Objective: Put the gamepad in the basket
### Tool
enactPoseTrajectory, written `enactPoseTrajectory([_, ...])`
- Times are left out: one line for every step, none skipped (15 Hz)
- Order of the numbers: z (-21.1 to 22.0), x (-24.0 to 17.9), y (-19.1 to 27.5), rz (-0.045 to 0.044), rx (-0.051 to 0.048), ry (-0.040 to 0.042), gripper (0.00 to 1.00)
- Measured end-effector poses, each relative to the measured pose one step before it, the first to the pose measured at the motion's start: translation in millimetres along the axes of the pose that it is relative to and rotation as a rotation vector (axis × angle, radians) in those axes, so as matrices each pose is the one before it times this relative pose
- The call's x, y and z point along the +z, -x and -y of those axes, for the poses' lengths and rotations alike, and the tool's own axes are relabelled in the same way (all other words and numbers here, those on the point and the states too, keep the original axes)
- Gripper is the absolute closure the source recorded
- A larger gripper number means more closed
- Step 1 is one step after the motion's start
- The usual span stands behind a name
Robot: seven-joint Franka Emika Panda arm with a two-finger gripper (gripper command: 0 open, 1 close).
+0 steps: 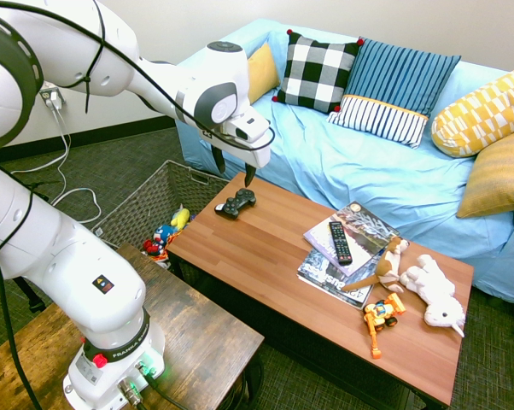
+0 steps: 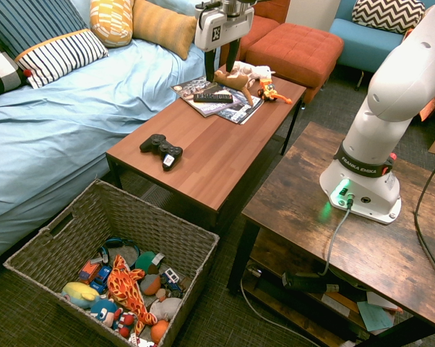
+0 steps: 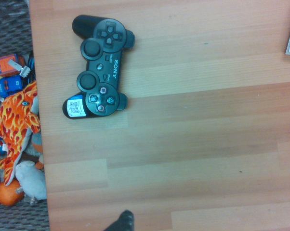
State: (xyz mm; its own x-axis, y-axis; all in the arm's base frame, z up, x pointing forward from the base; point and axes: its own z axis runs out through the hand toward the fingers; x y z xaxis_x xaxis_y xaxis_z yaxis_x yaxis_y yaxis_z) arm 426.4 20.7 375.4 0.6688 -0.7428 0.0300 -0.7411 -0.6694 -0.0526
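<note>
Bright, even indoor light with soft shadows. The exterior views are sharp, bowing slightly at edges. The wrist view is mildly soft.

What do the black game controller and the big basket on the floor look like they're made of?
The gamepad looks like moulded black plastic, smooth with a slight sheen. The basket looks woven from grey-brown wicker or paper cord; the plaited strands show, though the exact fibre is unclear.

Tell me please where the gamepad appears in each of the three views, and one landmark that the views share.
First exterior view: the gamepad lies near the far left end of the wooden table, under the gripper.
Second exterior view: the gamepad lies on the table's near end, above the basket.
Wrist view: the gamepad is in the upper left.
Shared landmark: the table edge beside the basket of toys.
</note>
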Motion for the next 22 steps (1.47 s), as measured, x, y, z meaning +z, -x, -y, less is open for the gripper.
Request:
enactPoseTrajectory([0.81, 0.13, -0.65, -0.00109, -0.00182, 0.00113, 0.0])
enactPoseTrajectory([0.26, 1.59, 0.35, 0.00012, -0.00406, 0.00498, 0.0])
enactPoseTrajectory([1.6, 2.99, 0.7, 0.00098, -0.00201, 0.00238, 0.0])
enactPoseTrajectory([3.63, 5.44, 0.15, -0.00196, 0.00251, -0.00194, 0.0])
enactPoseTrajectory([5.81, 8.34, -0.65, -0.00395, 0.00544, -0.00557, 0.0])
enactPoseTrajectory([6.61, 9.3, -1.28, -0.0006, 0.00529, -0.00355, 0.0])
enactPoseTrajectory([8.37, 9.31, -2.32, 0.00152, 0.0102, -0.00293, 0.0])
enactPoseTrajectory([10.14, 8.35, -1.28, 0.00141, 0.0112, -0.00313, 0.0])
enactPoseTrajectory([12.34, 7.61, -0.02, -0.00207, 0.00974, -0.00094, 0.0])
enactPoseTrajectory([12.36, 7.64, 0.96, -0.0067, 0.00826, 0.00215, 0.0])
enactPoseTrajectory([12.67, 8.1, 1.34, -0.00587, 0.00616, 0.00383, 0.0])
enactPoseTrajectory([12.98, 9.67, 1.29, -0.0045, 0.00515, 0.00439, 0.0])
enactPoseTrajectory([11.66, 9.68, 1.22, -0.00277, 0.00381, 0.0034, 0.0])
enactPoseTrajectory([12.14, 10.16, 1.47, -0.00043, 0.00311, 0.00033, 0.0])
enactPoseTrajectory([11.65, 11.07, 1.16, 0.00473, 0.00177, -0.00036, 0.0])
enactPoseTrajectory([9.66, 11.44, 0.19, 0.00399, 0.00109, -0.00099, 0.0])
enactPoseTrajectory([7.61, 12.66, -0.18, 0.00381, 0.00268, 0.00305, 0.0])
enactPoseTrajectory([7.29, 13.31, 0.36, 0.0049, 0.0009, 0.00897, 0.0])
enactPoseTrajectory([7.57, 12.4, 1.21, 0.00488, 0.00156, 0.00631, 0.0])
enactPoseTrajectory([7.15, 12.48, 2.5, 0.00502, 0.00225, 0.00107, 0.0])
enactPoseTrajectory([6.72, 12.51, 2.17, 0.00487, 0.0023, -0.0023, 0.0])
enactPoseTrajectory([4.58, 11.56, 0.6, 0.00381, 0.00468, 0.00363, 0.0])
